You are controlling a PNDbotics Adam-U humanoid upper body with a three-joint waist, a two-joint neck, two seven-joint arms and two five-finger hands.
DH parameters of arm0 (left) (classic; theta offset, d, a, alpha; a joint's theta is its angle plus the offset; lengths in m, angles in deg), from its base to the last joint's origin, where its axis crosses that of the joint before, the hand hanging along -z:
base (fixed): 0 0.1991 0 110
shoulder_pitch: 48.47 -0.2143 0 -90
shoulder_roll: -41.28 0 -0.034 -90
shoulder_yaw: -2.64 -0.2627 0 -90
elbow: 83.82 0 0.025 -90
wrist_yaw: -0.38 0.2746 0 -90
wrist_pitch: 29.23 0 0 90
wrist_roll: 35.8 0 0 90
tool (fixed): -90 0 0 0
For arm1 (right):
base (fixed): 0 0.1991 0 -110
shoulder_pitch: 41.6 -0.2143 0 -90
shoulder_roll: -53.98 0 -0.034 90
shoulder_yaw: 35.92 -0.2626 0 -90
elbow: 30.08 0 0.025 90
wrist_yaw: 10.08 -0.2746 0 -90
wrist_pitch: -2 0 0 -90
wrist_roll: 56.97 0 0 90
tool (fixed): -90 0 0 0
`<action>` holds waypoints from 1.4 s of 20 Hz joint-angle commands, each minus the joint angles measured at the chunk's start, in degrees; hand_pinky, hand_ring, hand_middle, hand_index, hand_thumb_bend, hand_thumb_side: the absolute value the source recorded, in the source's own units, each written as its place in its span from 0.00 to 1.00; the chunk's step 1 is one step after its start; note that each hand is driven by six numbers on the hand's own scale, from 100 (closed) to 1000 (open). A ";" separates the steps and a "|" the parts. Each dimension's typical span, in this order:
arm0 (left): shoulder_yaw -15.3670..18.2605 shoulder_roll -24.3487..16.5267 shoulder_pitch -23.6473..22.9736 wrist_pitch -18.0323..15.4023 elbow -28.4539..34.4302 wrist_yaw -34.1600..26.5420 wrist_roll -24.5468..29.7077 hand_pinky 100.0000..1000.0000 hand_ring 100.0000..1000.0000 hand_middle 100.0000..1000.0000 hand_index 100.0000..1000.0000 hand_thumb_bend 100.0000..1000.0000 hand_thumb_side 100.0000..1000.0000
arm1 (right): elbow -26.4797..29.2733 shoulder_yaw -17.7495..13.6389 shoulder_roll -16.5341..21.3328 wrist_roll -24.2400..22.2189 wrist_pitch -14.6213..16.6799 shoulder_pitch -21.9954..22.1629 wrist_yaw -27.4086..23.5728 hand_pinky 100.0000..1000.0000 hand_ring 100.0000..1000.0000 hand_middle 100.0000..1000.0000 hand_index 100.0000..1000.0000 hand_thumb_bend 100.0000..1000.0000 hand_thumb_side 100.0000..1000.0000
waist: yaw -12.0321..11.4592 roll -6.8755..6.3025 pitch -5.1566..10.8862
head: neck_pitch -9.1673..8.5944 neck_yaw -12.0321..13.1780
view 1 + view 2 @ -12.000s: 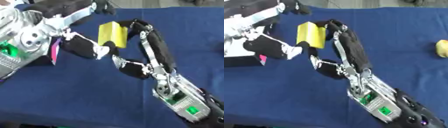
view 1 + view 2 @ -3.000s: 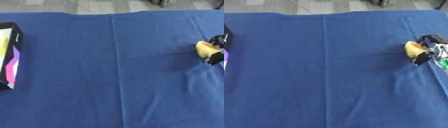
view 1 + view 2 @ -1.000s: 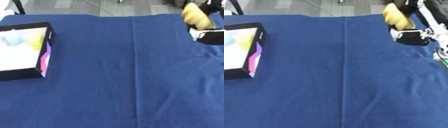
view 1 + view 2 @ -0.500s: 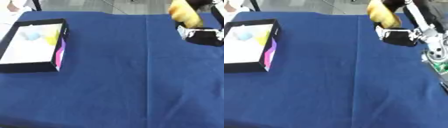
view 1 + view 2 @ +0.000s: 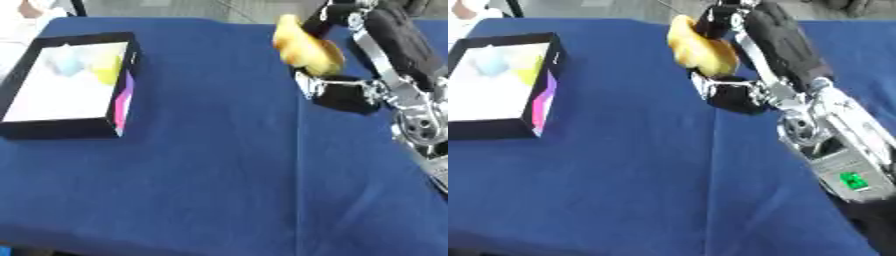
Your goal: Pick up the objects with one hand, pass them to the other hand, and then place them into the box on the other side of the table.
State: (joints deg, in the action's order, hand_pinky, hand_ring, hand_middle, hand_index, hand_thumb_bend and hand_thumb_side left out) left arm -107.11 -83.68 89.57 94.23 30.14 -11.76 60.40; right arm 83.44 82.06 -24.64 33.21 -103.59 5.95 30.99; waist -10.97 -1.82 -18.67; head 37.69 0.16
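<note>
One yellow object (image 5: 700, 46) held in the right hand (image 5: 750, 65), above the blue tablecloth (image 5: 210, 165).
Fingers and thumb are curled round it: fingers on its upper right side, thumb under its lower end. It is elongated, lumpy and rounded; its long axis runs from upper left to lower right. The black box (image 5: 74, 85), white inside, lies well apart at left, with a pale blue piece and a yellow piece in its far end.

pale blurred shapes (image 5: 83, 67) in the box (image 5: 35, 127) unidentifiable.
</note>
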 commanded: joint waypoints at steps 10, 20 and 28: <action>-12.25 3.53 8.70 9.56 0.63 5.58 12.24 0.85 0.85 0.82 0.97 0.32 0.71 | 1.07 5.19 -1.93 3.24 4.86 -1.43 11.76 0.77 0.52 0.35 0.46 0.11 0.00 | 0.22 -0.46 1.86 | 0.45 -0.06; -17.91 7.87 11.60 15.54 0.63 11.36 9.25 0.87 0.87 0.82 0.94 0.53 0.69 | 1.07 7.91 -2.81 4.97 9.76 -1.95 16.05 0.78 0.52 0.34 0.45 0.10 0.00 | 0.52 -0.57 1.98 | 0.76 0.15; -18.13 8.16 10.90 13.07 0.63 14.57 14.25 0.87 0.88 0.81 0.93 0.51 0.79 | 1.07 8.41 -2.94 6.82 11.81 -2.41 17.20 0.78 0.52 0.33 0.45 0.09 0.00 | 0.80 -0.62 1.81 | 0.59 1.03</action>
State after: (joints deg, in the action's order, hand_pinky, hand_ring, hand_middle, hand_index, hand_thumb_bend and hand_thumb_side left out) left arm -126.21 -74.58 99.83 107.24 30.27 2.81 73.40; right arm 83.44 90.84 -27.62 39.84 -92.13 4.52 47.72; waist -10.19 -2.38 -18.59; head 38.22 0.93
